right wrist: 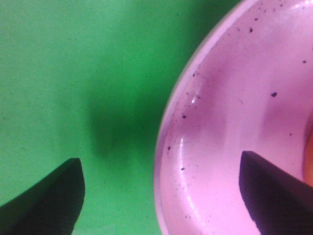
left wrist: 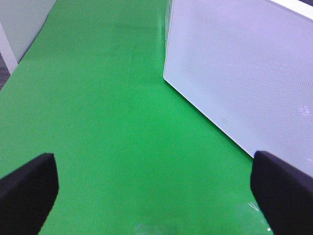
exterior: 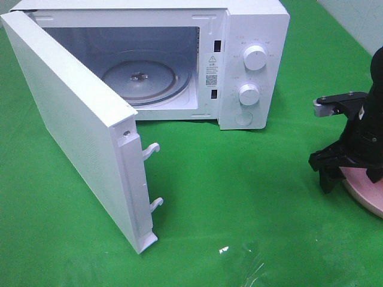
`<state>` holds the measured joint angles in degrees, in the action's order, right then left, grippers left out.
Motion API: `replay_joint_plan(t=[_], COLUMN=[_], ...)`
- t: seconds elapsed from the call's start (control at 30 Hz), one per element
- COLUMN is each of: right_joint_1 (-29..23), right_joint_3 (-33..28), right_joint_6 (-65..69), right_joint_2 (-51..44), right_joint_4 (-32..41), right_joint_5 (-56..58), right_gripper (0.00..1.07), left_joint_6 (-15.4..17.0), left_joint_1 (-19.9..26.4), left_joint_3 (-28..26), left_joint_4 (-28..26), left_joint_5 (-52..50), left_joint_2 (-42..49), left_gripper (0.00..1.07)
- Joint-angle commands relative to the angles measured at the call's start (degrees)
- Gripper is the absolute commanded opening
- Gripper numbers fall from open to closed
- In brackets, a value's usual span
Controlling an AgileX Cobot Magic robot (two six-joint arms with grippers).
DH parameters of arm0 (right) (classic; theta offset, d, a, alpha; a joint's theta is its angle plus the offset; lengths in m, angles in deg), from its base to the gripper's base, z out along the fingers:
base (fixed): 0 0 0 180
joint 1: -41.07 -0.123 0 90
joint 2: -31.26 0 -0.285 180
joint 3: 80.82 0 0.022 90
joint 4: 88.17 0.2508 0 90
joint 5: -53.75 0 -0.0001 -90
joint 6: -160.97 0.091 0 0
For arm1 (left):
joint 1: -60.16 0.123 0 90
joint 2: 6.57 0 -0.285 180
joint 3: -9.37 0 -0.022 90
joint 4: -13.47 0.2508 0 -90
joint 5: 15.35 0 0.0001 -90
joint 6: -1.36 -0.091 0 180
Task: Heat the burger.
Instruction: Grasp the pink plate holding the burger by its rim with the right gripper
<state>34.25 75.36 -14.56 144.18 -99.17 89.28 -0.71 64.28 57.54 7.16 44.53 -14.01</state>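
Only an orange-brown sliver of the burger (right wrist: 309, 156) shows, at the edge of the right wrist view, on a round pink plate (right wrist: 230, 122). In the exterior high view my right arm hides the burger. The plate (exterior: 365, 191) lies at the right edge of the table. My right gripper (exterior: 348, 172) (right wrist: 161, 196) hangs open low over the plate's rim. One finger is over the green cloth and the other over the plate's inside. My left gripper (left wrist: 156, 196) is open over bare green cloth with nothing between its fingers.
A white microwave (exterior: 254, 27) stands at the back, its glass turntable (exterior: 140, 78) bare. Its door (exterior: 78, 131) swings far out to the front left, and the door's outer face (left wrist: 244, 73) lies close ahead of my left gripper. Green cloth (exterior: 239, 197) covers the table.
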Motion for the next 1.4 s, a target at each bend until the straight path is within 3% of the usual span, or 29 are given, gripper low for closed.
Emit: replay_joint_plan(t=[0.03, 0.33, 0.4, 0.43, 0.47, 0.57, 0.6, 0.63, 0.67, 0.7, 0.73, 0.77, 0.8, 0.87, 1.4], right_joint_1=[0.34, 0.34, 0.34, 0.34, 0.34, 0.34, 0.34, 0.34, 0.34, 0.34, 0.34, 0.34, 0.34, 0.34, 0.11], right_joint_3=[0.00, 0.00, 0.00, 0.00, 0.00, 0.00, 0.00, 0.00, 0.00, 0.00, 0.00, 0.00, 0.00, 0.00, 0.00], right_joint_6=[-0.63, 0.00, 0.46, 0.46, 0.69, 0.92, 1.32, 1.32, 1.32, 1.32, 1.32, 1.32, 1.32, 1.32, 7.91], right_joint_2=[2.29, 3.78, 4.24, 4.24, 4.30, 4.30, 4.41, 4.41, 4.41, 4.41, 4.41, 4.41, 4.41, 4.41, 2.69], right_joint_4=[-0.74, -1.15, -1.72, -1.72, -2.12, -2.35, -2.52, -2.52, -2.81, -2.81, -3.38, -3.38, -4.64, -5.96, -9.05], right_joint_5=[-1.03, -2.69, -2.64, -2.64, -2.52, -2.41, -2.29, -2.29, -1.89, -1.89, -1.89, -1.89, -1.89, -1.66, 0.23], right_gripper=[0.81, 0.77, 0.64, 0.64, 0.56, 0.50, 0.40, 0.40, 0.28, 0.28, 0.16, 0.16, 0.06, 0.00, 0.00], left_joint_6=[0.00, 0.00, 0.00, 0.00, 0.00, 0.00, 0.00, 0.00, 0.00, 0.00, 0.00, 0.00, 0.00, 0.00, 0.00], left_joint_1=[0.00, 0.00, 0.00, 0.00, 0.00, 0.00, 0.00, 0.00, 0.00, 0.00, 0.00, 0.00, 0.00, 0.00, 0.00], left_joint_3=[0.06, 0.06, 0.06, 0.06, 0.06, 0.06, 0.06, 0.06, 0.06, 0.06, 0.06, 0.06, 0.06, 0.06, 0.06], left_joint_4=[-0.17, -0.17, -0.17, -0.17, -0.17, -0.17, -0.17, -0.17, -0.17, -0.17, -0.17, -0.17, -0.17, -0.17, -0.17], left_joint_5=[-0.06, -0.06, -0.06, -0.06, -0.06, -0.06, -0.06, -0.06, -0.06, -0.06, -0.06, -0.06, -0.06, -0.06, -0.06], left_joint_2=[1.03, 1.03, 1.03, 1.03, 1.03, 1.03, 1.03, 1.03, 1.03, 1.03, 1.03, 1.03, 1.03, 1.03, 1.03], left_gripper=[1.01, 1.01, 1.01, 1.01, 1.01, 1.01, 1.01, 1.01, 1.01, 1.01, 1.01, 1.01, 1.01, 1.01, 1.01])
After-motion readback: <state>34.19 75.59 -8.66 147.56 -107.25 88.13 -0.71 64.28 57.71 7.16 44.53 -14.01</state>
